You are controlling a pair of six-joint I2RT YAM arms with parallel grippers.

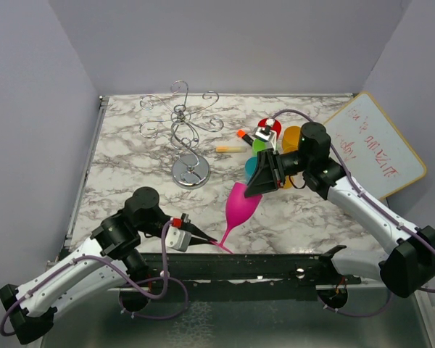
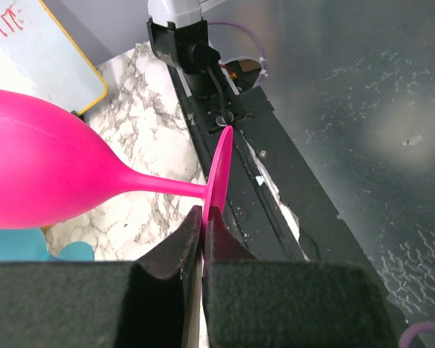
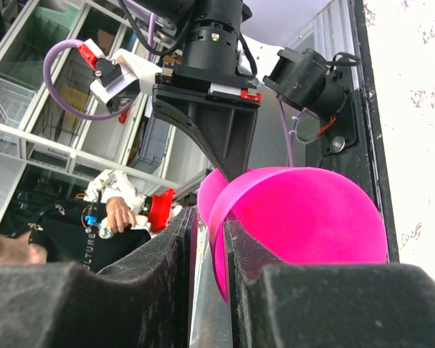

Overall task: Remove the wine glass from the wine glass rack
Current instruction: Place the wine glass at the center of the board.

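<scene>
Item: pink wine glass point(image 1: 241, 206), off the chrome wine glass rack point(image 1: 185, 138) and well apart from it, tilted near the marble table point(image 1: 123, 167)'s front edge. My left gripper point(image 2: 203, 217) was clamped on its foot. My right gripper point(image 3: 210, 217) straddled the bowl's rim; whether it pinched, I could not tell.

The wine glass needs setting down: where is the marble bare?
Bare marble lies between the wine glass rack and the table's left edge, and between the rack's base and the left arm. Right of the rack it is crowded: marker, coloured cups, whiteboard.
</scene>
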